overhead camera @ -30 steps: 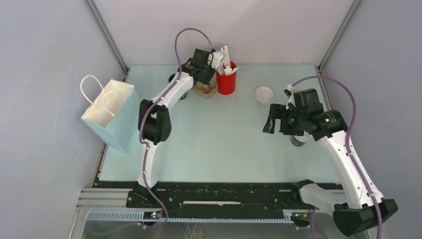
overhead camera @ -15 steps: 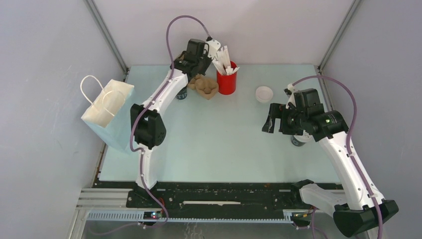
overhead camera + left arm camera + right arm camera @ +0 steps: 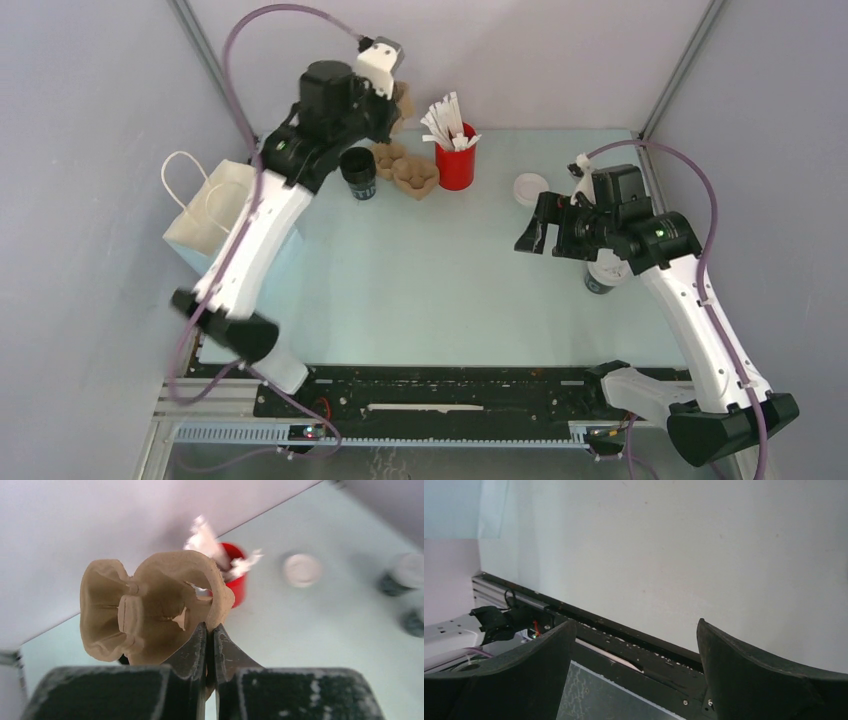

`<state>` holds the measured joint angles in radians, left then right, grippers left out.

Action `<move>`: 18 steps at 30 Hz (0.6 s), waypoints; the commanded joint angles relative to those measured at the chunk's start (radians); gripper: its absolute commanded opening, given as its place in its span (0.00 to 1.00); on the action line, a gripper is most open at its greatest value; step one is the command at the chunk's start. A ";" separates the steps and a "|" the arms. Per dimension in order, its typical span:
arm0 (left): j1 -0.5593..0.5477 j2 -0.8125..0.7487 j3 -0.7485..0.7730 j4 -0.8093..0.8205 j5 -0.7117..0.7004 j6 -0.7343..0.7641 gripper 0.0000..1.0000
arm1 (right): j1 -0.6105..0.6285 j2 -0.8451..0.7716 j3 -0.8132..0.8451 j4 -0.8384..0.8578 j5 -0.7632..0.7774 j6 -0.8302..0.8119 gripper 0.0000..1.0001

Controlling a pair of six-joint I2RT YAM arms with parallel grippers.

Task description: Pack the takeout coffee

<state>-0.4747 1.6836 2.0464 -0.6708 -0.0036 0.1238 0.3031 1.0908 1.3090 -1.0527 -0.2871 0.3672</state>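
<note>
My left pincer (image 3: pixel 210 630) was clenched tight on the thin edge of a brown moulded-pulp cup carrier (image 3: pixel 150 607), its two fingers pressed together with only that rim between them, and it held the carrier up in the air above the far left corner of the table (image 3: pixel 440 290), clear of everything below. My right pincer (image 3: pixel 635 625) hung wide open over the right half of the table, holding and touching nothing, its fingers (image 3: pixel 529 665) well apart. The takeout coffee (image 3: pixel 605 272) stood upright near the right edge of the table, partly hidden under my right arm, its white lid showing above the dark cup; it was well apart from the white paper bag (image 3: pixel 215 215), which stood with its mouth open at the table's left edge, and I could not tell what lay inside. At the far side a red holder (image 3: pixel 457 160) held a bunch of white sticks (image 3: pixel 442 115). Just beside it to the left, a second pulp carrier (image 3: pixel 405 170) rested on the table, and next to that stood a lidless black cup (image 3: pixel 358 172) whose inside was too dark to read. A loose white lid (image 3: pixel 530 188) lay flat between the red holder and my right pincer.
</note>
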 commanded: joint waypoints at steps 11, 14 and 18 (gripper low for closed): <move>-0.725 -0.761 -0.829 0.011 -0.199 0.327 0.00 | 0.029 -0.031 0.283 -0.038 -0.153 -0.311 0.95; -0.858 -0.841 -0.927 0.043 -0.235 0.400 0.00 | 0.079 -0.104 0.227 0.084 -0.269 -0.406 0.87; -0.991 -0.866 -0.977 0.033 -0.272 0.430 0.00 | 0.229 -0.103 0.212 0.204 -0.251 -0.398 0.93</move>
<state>-1.3743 0.8547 1.1076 -0.7044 -0.1894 0.4515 0.4252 0.9833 1.5227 -0.9886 -0.4904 0.0444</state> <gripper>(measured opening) 0.090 0.918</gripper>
